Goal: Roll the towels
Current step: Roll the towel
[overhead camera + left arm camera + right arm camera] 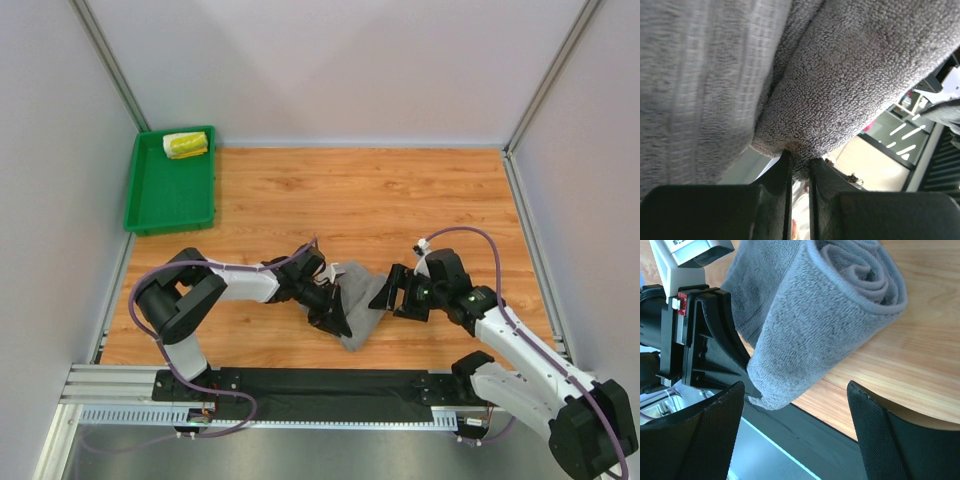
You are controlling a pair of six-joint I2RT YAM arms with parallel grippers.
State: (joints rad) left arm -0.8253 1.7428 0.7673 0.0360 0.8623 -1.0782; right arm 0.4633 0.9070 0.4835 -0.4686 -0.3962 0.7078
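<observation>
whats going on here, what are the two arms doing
They are rolling towels. The left arm has its jaws pinched shut on a fold of the grey towel, which is only partly wound into a roll near the front edge of the table. The right arm faces the roll from the other side with its jaws open, holding nothing. The smaller yellow-green towel sits rolled in the green tray at the far left corner.
</observation>
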